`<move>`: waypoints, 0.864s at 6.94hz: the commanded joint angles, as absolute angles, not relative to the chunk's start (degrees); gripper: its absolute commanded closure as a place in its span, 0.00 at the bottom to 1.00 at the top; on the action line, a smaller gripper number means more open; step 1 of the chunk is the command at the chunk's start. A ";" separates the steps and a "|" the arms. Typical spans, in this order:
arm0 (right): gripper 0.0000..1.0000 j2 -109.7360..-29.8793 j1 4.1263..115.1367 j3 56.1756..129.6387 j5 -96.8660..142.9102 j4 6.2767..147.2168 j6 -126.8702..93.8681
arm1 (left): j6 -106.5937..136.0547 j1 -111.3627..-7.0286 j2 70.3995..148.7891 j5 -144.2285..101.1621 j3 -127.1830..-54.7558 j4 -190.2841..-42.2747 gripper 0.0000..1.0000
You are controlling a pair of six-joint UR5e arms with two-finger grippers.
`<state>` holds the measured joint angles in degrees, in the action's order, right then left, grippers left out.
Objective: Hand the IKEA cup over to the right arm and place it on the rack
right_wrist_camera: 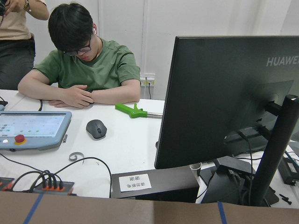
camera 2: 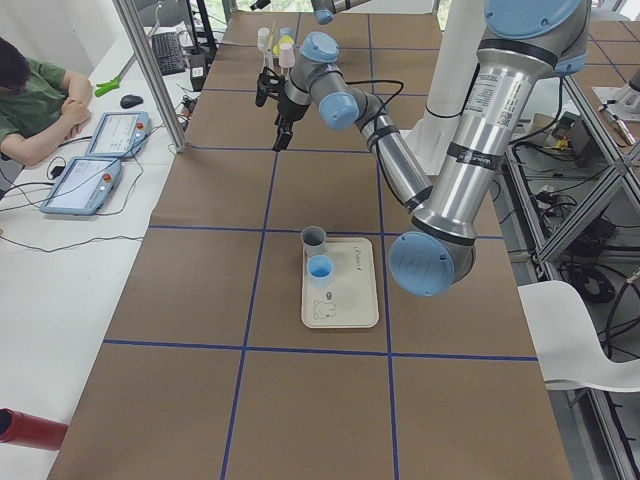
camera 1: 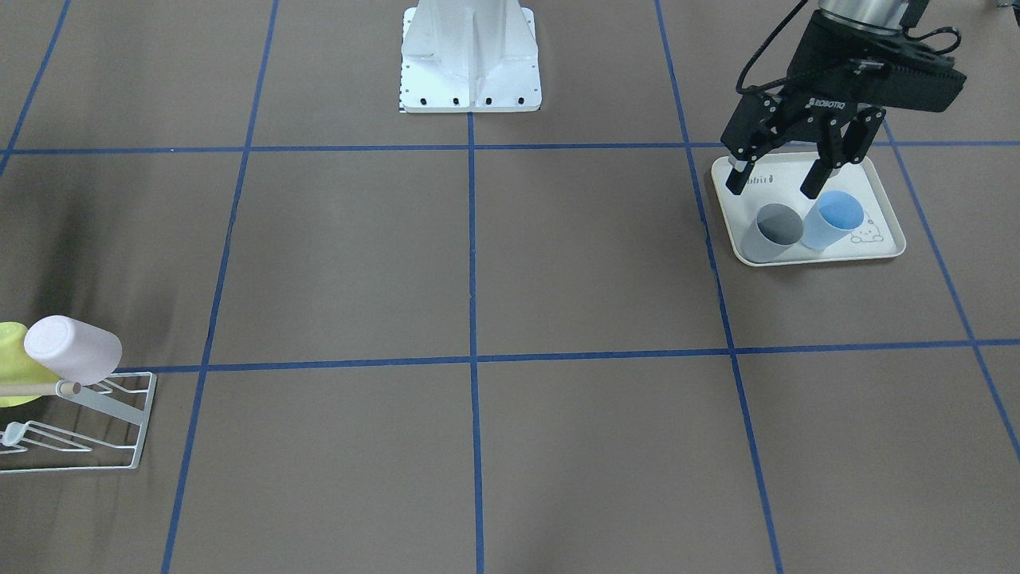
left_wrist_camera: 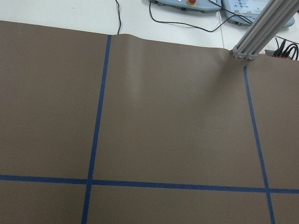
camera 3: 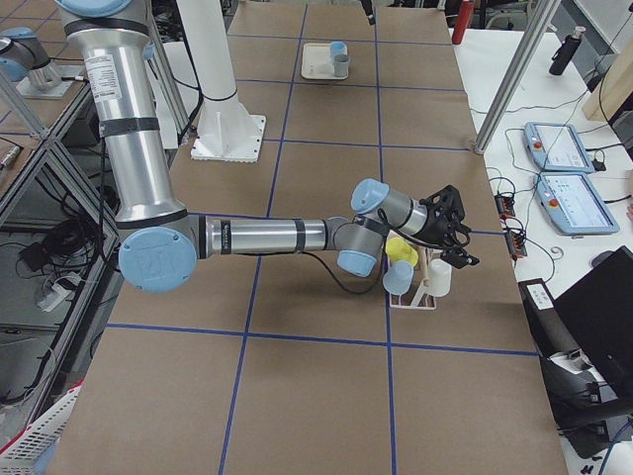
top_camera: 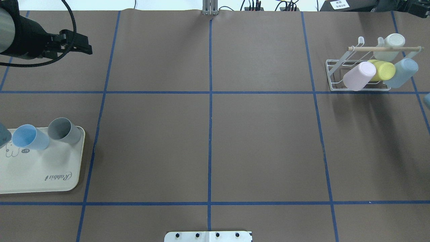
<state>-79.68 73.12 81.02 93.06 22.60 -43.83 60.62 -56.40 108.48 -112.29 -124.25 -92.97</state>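
Note:
Two cups stand upright on the cream rabbit-print tray [camera 1: 884, 239]: a grey cup [camera 1: 771, 231] and a light blue cup [camera 1: 833, 219]. They also show in the overhead view, the grey cup [top_camera: 63, 130] beside the blue cup [top_camera: 31, 137]. My left gripper [camera 1: 774, 187] is open and empty, high above the table near the tray. The white wire rack [top_camera: 336, 75] with its wooden rod holds pink [top_camera: 358, 76], yellow [top_camera: 383, 70], pale blue [top_camera: 401, 72] and white [top_camera: 389, 42] cups. My right gripper [camera 3: 457, 237] is at the rack; it is open.
The white robot base [camera 1: 470, 60] stands at the table's middle edge. Blue tape lines divide the brown table. In the right side view the right arm [camera 3: 267, 236] stretches well above the table toward the rack [camera 3: 420, 292]. Operators, tablets and a monitor are beyond the far edge.

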 commanded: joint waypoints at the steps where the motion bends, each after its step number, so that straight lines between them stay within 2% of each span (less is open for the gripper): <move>1: 0.00 -79.19 74.62 88.46 95.97 28.78 -50.48 | 53.22 -60.01 105.49 -113.99 -123.84 -92.81 0.00; 4: 0.00 -78.84 69.73 106.03 101.59 46.62 -61.93 | 33.80 -65.39 101.52 -117.51 -121.91 -82.22 0.00; 6: 0.00 -76.05 63.05 108.18 101.69 46.05 -74.45 | 29.56 -65.65 97.40 -124.06 -118.67 -81.91 0.00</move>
<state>-78.22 67.13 106.18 101.44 45.37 -66.03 33.05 -65.33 99.75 -120.05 -120.47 -82.61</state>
